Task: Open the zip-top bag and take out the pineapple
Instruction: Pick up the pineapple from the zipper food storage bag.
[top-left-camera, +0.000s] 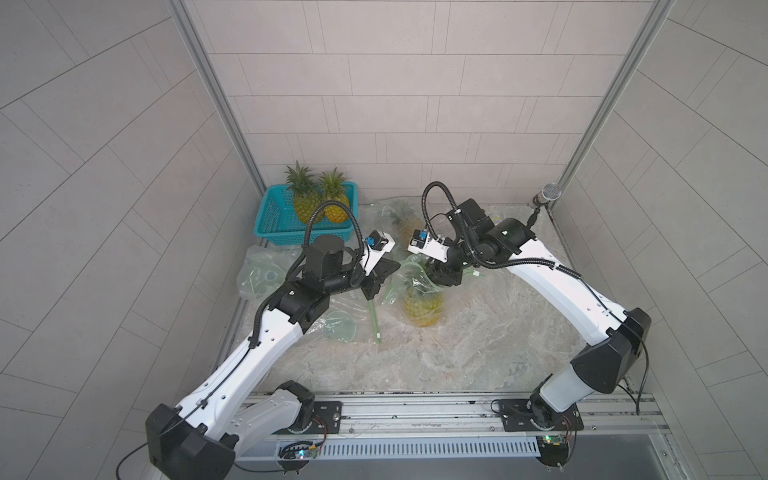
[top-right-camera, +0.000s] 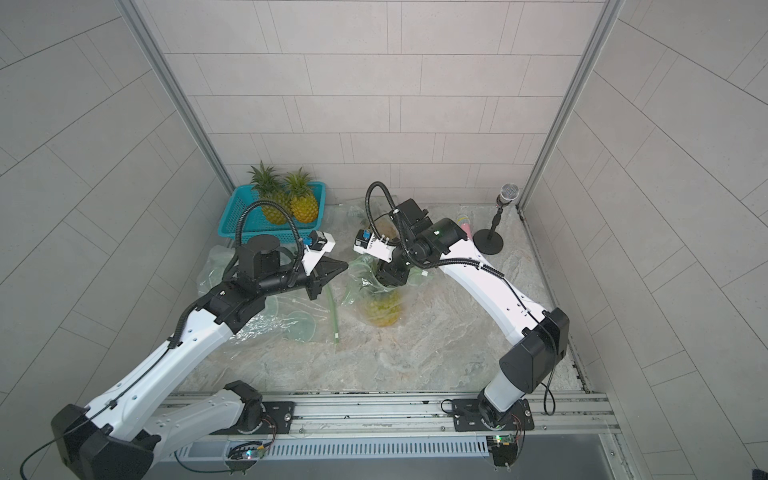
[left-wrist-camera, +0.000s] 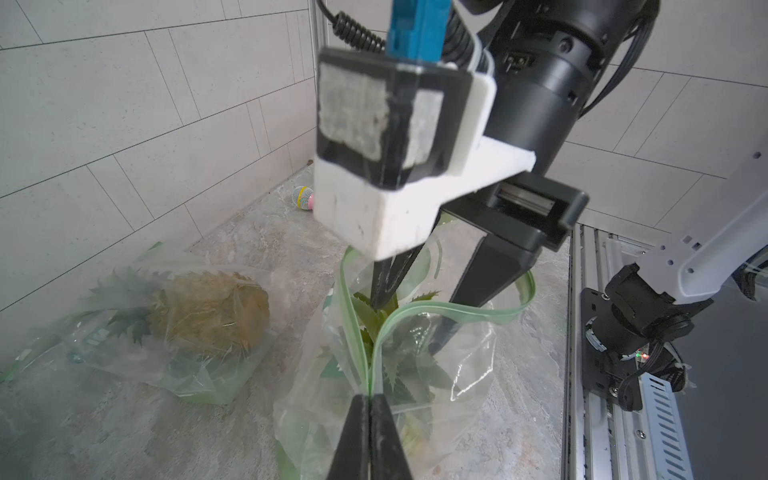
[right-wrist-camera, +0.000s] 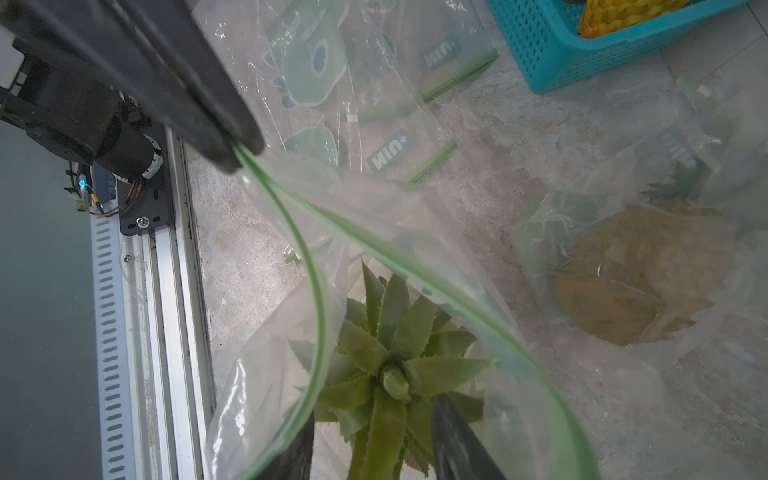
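Left gripper (left-wrist-camera: 369, 411) is pressed tight together, pinching the green zip rim (left-wrist-camera: 457, 309) of the zip-top bag (left-wrist-camera: 465, 374) at 1 end of its mouth — the 2 strips run out from that pinch and part into a wide loop. Down into that loop points the right gripper (right-wrist-camera: 374, 419), jaws spread, with the spiky crown (right-wrist-camera: 390, 365) sitting between the 2 black fingers (right-wrist-camera: 457, 449) and no squeeze on the leaves that I can see. Whether the finger by the rim is inside the plastic or just outside it, I cannot tell. The pineapple (top-left-camera: 423, 309) itself stands upright inside the bag, mid-table, right between the 2 arms, its yellow body showing through the clear film in both top views. Around it on the marbled table (top-left-camera: 478, 357) there's a second bagged pineapple (left-wrist-camera: 216, 311) lying on its side toward the back wall, and flat empty bags (top-left-camera: 336, 328) under the left arm. In the back left corner is a teal basket (top-left-camera: 272, 220) with 2 bare pineapples (top-left-camera: 305, 205) standing in it, and a microphone (top-right-camera: 509, 193) on a round stand is in the far right corner.
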